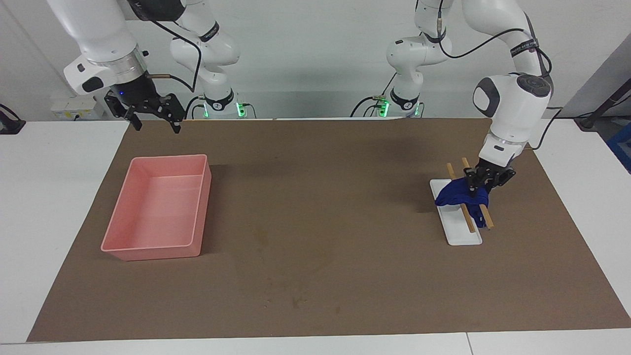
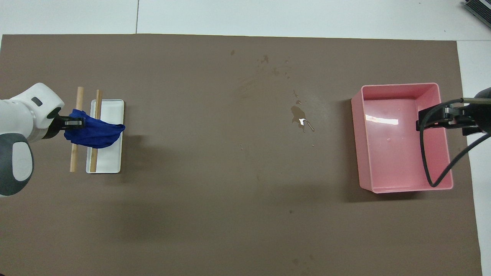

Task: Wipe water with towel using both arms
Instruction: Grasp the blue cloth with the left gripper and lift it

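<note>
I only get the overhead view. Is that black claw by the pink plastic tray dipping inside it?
Observer: No. The facing view shows the right arm's black gripper hanging high in the air, well clear of the pink plastic tray.
Visitor: Is it holding anything?
Observer: Nothing; its fingers are spread open.
Visitor: And the claw at the small deep-blue cloth?
Observer: The left gripper is low, its fingers closing on the towel, which lies over the white flat rack with two wooden sticks.

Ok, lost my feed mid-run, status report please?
Left gripper down on towel, which lies draped on the rack. Right gripper open, waiting above the pink tray. Water mid-mat, path clear.
</note>
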Controlling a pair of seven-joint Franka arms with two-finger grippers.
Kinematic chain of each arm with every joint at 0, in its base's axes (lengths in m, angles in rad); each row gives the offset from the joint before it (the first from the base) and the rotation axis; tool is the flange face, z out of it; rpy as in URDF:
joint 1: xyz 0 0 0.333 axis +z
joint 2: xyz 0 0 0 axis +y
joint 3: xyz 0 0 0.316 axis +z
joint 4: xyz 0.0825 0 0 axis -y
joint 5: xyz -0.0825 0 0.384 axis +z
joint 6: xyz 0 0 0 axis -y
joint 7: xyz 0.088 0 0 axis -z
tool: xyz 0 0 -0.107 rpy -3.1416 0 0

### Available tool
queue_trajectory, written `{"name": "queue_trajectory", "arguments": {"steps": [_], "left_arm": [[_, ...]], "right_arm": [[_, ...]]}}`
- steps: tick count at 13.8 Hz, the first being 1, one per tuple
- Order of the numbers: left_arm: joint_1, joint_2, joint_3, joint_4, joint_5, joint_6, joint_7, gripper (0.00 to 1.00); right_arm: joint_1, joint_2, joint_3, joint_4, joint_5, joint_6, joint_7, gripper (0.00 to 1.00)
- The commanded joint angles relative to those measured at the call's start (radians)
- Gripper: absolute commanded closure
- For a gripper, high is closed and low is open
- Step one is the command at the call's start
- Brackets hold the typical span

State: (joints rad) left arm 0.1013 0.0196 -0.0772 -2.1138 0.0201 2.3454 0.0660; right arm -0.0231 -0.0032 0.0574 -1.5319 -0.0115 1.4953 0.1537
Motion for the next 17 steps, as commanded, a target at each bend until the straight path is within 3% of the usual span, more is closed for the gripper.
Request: {"name": "queue_trajectory", "arguments": {"steps": [1, 4, 7, 9, 14, 17], "left_arm": [[0.009, -0.016, -0.004, -0.011, 0.032, -0.006, 0.005, 0.75], [0.008, -0.018, -0.004, 0.023, 0.038, -0.057, 0.005, 1.00], [0.000, -0.030, -0.004, 0.050, 0.041, -0.103, 0.002, 1.00], [-0.003, -0.030, -0.010, 0.136, 0.029, -0.225, -0.067, 1.00], [-0.064, -0.030, -0.032, 0.332, -0.078, -0.493, -0.501, 1.00], [-0.098, -0.035, -0.058, 0.388, -0.159, -0.621, -0.937, 1.00]], "right_arm": [[-0.015, -0.028, 0.009, -0.034, -0.012, 0.005, -0.020, 0.00], [-0.015, -0.028, 0.009, -0.033, -0.012, 0.005, -0.022, 0.00], [-0.015, -0.028, 0.009, -0.033, -0.012, 0.002, -0.020, 0.00], [-0.018, -0.027, 0.007, -0.033, -0.012, 0.003, -0.025, 0.00], [-0.009, -0.026, 0.018, -0.031, -0.010, 0.011, -0.014, 0.00], [0.038, -0.026, 0.022, -0.030, -0.007, 0.013, 0.097, 0.00]]}}
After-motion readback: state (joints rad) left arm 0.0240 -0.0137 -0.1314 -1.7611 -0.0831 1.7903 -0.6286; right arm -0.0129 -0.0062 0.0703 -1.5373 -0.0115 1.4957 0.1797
